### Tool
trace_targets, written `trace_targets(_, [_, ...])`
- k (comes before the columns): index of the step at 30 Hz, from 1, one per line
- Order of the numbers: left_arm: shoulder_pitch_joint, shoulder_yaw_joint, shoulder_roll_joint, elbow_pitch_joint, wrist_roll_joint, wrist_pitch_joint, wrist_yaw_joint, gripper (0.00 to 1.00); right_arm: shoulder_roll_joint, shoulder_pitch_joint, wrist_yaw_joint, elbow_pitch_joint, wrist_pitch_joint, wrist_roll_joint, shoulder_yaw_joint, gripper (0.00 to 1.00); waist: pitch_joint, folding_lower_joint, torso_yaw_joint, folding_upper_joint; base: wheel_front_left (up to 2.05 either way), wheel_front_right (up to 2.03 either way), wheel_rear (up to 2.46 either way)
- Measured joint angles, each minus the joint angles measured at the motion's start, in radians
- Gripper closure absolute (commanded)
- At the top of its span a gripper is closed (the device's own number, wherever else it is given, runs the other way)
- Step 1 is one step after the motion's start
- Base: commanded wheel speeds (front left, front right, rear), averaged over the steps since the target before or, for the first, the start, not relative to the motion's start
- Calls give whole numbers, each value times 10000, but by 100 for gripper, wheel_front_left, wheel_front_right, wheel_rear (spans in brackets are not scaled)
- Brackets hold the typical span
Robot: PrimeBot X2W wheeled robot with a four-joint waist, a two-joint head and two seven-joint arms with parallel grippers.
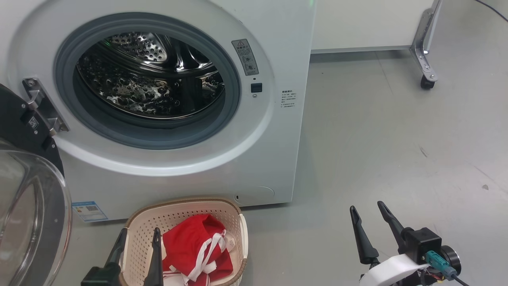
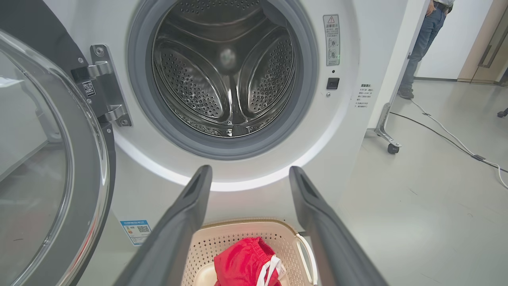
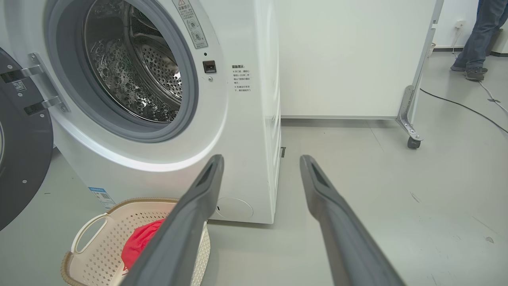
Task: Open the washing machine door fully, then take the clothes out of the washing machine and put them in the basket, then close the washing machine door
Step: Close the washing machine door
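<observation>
The white washing machine (image 1: 278,35) stands with its door (image 1: 37,222) swung wide open to the left, and the steel drum (image 1: 151,75) looks bare. Red-and-white clothes (image 1: 196,248) lie in the cream basket (image 1: 186,204) on the floor in front of the machine. My left gripper (image 1: 139,232) hangs open over the basket's left side with nothing between its fingers. My right gripper (image 1: 367,206) stands open above the floor to the right of the basket. From the wrists I see the drum (image 2: 226,71), the clothes (image 2: 246,262), the basket (image 3: 95,246) and the door (image 3: 24,151).
A white wheeled panel (image 1: 426,59) stands at the back right. A person's legs (image 3: 478,35) show far back by a wall, and cables (image 2: 456,139) run over the grey floor there. Open floor lies to the right of the machine.
</observation>
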Motion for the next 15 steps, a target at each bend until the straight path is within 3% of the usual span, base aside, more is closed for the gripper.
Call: trace_targets(15, [201,-12,8,-445,75,263,117,0,4,14,-40,-40,0,8,25,0,-25,0,-21,0,-17,17,0])
